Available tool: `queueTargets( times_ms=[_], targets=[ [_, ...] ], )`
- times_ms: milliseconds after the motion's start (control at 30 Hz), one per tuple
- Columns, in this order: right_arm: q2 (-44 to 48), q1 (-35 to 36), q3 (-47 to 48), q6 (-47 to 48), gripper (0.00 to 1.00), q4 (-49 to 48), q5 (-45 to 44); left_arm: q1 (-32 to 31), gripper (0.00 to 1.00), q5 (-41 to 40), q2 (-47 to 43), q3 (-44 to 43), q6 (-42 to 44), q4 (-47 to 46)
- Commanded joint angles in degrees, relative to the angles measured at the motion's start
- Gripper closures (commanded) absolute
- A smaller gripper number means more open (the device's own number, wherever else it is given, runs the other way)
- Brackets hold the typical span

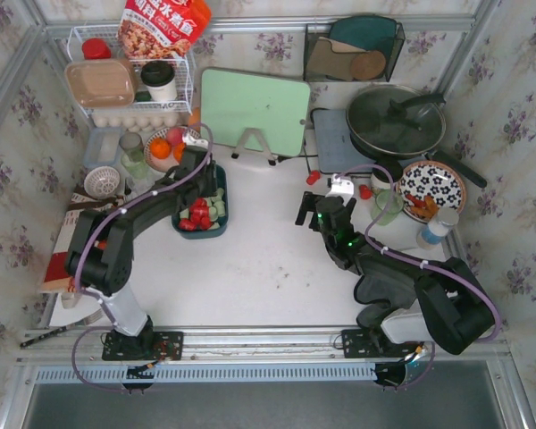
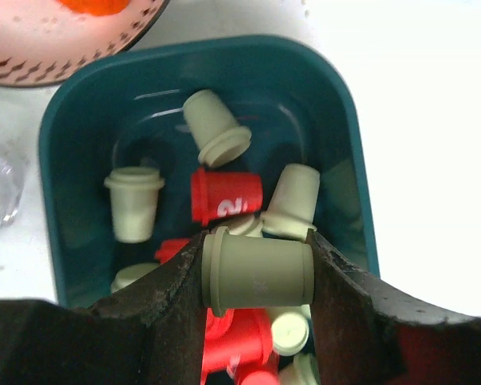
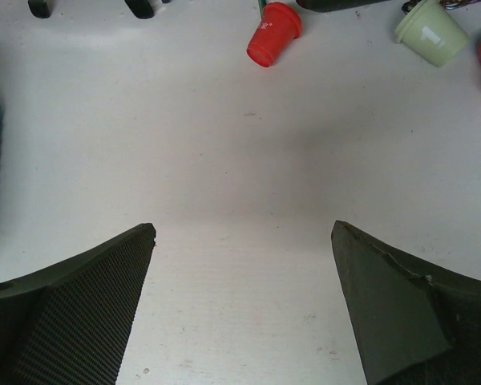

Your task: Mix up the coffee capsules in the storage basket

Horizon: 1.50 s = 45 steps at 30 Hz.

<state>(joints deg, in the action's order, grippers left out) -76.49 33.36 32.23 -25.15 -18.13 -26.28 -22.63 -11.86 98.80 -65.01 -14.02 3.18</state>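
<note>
One pale green tapered plastic coffee capsule (image 2: 258, 277) is pinched sideways in the left gripper (image 2: 257, 255). Its long axis runs straight across from one black finger to the other, with the flanged rim against the left-hand finger in the wrist view. It sits just above the shallow dark teal plastic storage basket (image 2: 68, 152), over the back part, behind where the red and pale green capsules are piled up. Further along the glossy tub floor, a red capsule with white print (image 2: 224, 196) lies on its side, and a couple of green ones lie loose at odd angles.

The left arm reaches well forward from its base, elbow out to the left, wrist angled down over the basket. The right arm is folded in close. The right gripper (image 3: 244, 265) has its ribbed dark fingers spread wide with nothing in them, over the bare white table (image 3: 240, 144). Two red capsules (image 3: 273, 33) and a lone green capsule (image 3: 430, 32) lie tipped over on the table beyond it, well apart from the basket.
</note>
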Motion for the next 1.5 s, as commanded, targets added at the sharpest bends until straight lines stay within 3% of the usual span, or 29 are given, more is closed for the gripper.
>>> queueTargets(
  times_ms=[0, 233, 533, 700, 867, 1033, 1367, 1467],
  targets=[
    [0.35, -0.03, 0.38, 0.57, 0.00, -0.33, 0.04, 0.13, 0.91, 1.95, 5.04, -4.72, -0.13, 0.06],
    [0.97, 0.03, 0.38, 1.02, 0.00, -0.33, 1.11, 0.14, 0.56, 1.43, 10.63, -9.92, -0.60, 0.53],
    [0.86, 0.03, 0.38, 1.42, 0.00, -0.50, 2.28, 0.24, 0.46, 1.93, 10.94, -8.82, -2.29, -1.95],
    [0.72, -0.03, 0.39, 2.29, 0.00, -0.64, 3.02, 0.31, 0.34, 2.02, 8.40, -5.85, -2.50, -5.95],
    [0.94, 0.02, 0.12, 3.24, 0.00, -1.11, 4.06, 0.31, 0.32, 2.22, 4.05, -2.87, -2.61, -8.22],
    [0.88, 0.03, -0.25, 4.52, 0.00, -1.13, 2.46, 0.31, 0.32, 3.39, -5.97, 3.49, -2.94, -10.05],
    [-4.04, 0.01, 2.20, 9.01, 0.00, -1.06, -2.36, 0.13, 0.32, 3.86, -30.64, 10.74, -1.31, 11.10],
    [-6.24, -0.53, 4.13, 9.38, 0.05, -1.08, -4.23, 0.13, 0.32, 3.92, -36.24, 12.75, -0.36, 17.92]
  ],
)
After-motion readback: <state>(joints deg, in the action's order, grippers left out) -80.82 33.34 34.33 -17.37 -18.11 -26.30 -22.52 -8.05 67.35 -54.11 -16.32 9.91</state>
